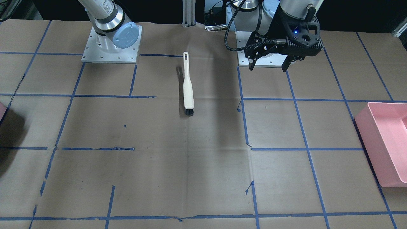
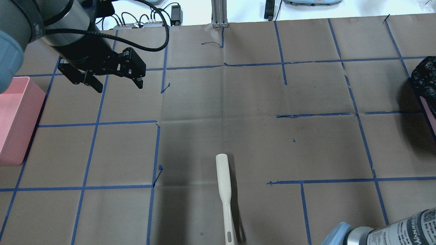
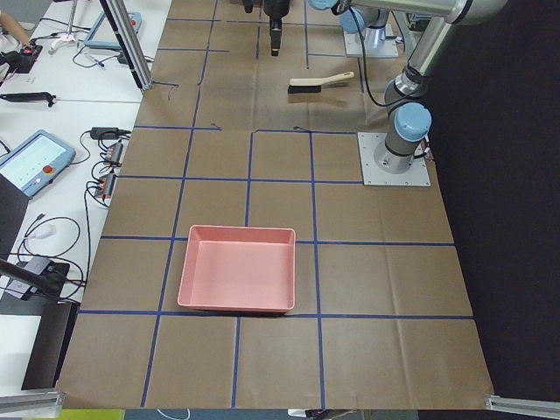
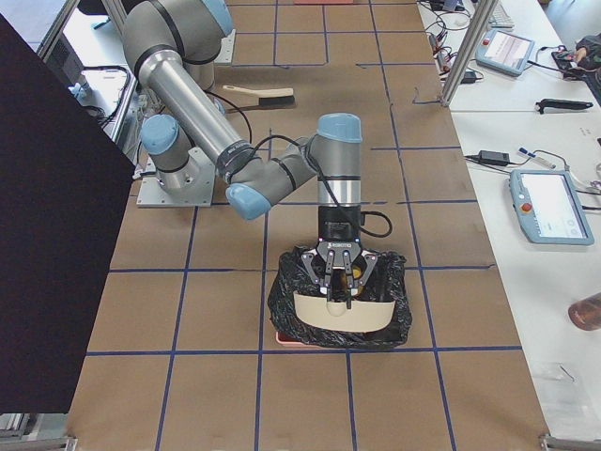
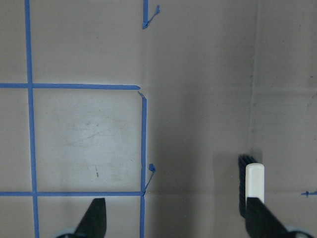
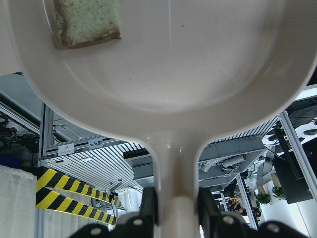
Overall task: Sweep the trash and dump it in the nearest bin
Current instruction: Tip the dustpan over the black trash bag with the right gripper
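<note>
We hold the dustpan (image 4: 343, 312) over the bin (image 2: 432, 109).
Our right end effector (image 6: 176, 201) pinches the dustpan's handle above the black-bagged bin, with one bread slice (image 6: 88, 22) in the pan. Our left end effector (image 2: 119, 87) hangs spread above the table (image 1: 159, 159), near the brush (image 1: 188, 86).

right gripper (image 4: 339, 287): fingers clamp dustpan (image 4: 341, 313) | dustpan above black bag (image 4: 290, 297) | brush (image 4: 259, 94) lying far behind
</note>
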You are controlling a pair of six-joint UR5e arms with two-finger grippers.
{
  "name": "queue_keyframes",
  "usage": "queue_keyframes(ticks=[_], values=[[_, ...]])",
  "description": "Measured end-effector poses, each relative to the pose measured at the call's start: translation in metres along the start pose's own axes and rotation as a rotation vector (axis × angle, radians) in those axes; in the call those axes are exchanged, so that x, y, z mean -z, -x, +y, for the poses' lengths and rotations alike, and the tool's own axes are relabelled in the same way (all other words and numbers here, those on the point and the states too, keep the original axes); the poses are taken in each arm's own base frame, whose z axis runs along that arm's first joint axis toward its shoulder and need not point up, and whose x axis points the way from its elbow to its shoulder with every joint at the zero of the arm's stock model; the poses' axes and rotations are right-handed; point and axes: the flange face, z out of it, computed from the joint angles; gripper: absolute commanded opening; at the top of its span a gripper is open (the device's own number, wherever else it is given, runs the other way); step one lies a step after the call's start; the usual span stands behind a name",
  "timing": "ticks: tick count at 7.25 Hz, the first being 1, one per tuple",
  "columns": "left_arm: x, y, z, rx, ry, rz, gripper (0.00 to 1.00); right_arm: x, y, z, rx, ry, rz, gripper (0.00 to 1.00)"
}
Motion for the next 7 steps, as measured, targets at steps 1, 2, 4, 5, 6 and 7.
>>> queue_keyframes(ticks=[1,2,4,5,6,7], values=[[-0.005,0.000,0.002,0.002,0.008,0.000,1.00,0.005,0.001,-0.012,-0.014,0.036,0.005,0.00],[-0.009,0.001,0.003,0.004,0.016,0.000,1.00,0.011,0.001,-0.027,-0.026,0.069,0.016,0.00],[-0.011,0.001,0.005,0.005,0.021,-0.001,1.00,0.019,0.002,-0.038,-0.049,0.101,0.041,0.00],[-0.011,0.001,0.005,0.005,0.021,-0.002,1.00,0.021,0.002,-0.038,-0.061,0.115,0.056,0.00],[-0.011,0.001,0.005,0.005,0.017,-0.001,1.00,0.021,0.001,-0.038,-0.065,0.122,0.064,0.00],[-0.011,0.001,0.004,0.004,0.012,-0.001,1.00,0.022,0.001,-0.038,-0.064,0.125,0.069,0.00]])
